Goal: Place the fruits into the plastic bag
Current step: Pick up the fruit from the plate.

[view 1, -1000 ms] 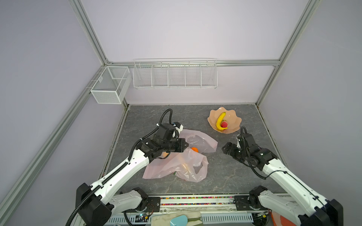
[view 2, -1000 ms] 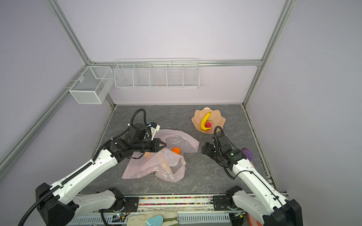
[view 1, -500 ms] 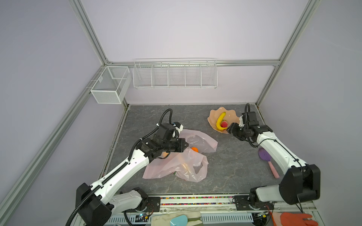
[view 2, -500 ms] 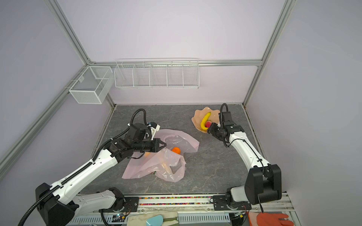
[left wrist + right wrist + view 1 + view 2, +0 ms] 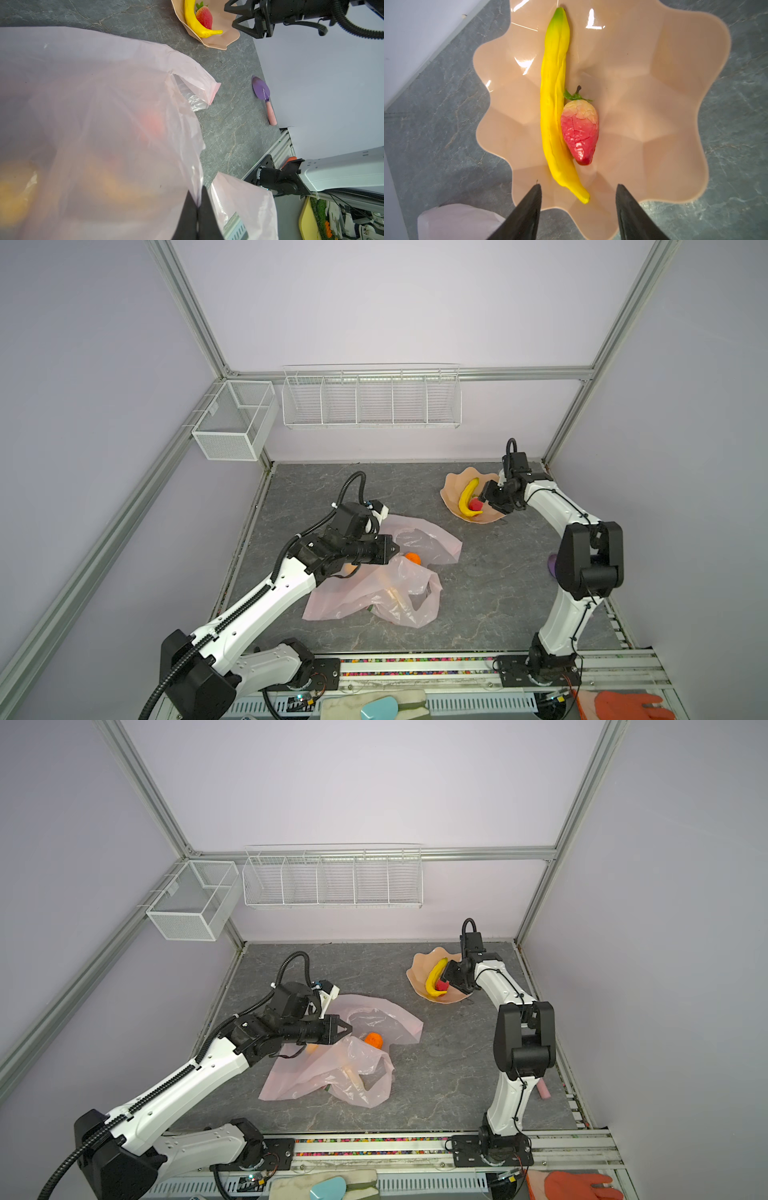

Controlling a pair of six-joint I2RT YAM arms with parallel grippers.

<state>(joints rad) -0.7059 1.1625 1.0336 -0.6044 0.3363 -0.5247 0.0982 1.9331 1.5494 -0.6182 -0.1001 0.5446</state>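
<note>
The pale pink plastic bag lies crumpled mid-table. My left gripper is shut on its thin edge, holding it up. An orange tangerine sits at the bag's mouth, and blurred yellow-orange fruits show through the film. A yellow banana and a red strawberry lie side by side in the peach bowl. My right gripper hangs open just above them, holding nothing.
A purple trowel with a pink handle lies by the right wall, partly behind the right arm. White wire baskets hang on the back wall. A red glove rests past the front rail.
My right arm has swung from the table's near middle back to the bowl, and its jaws have narrowed somewhat. The left arm and the bag have not moved.
</note>
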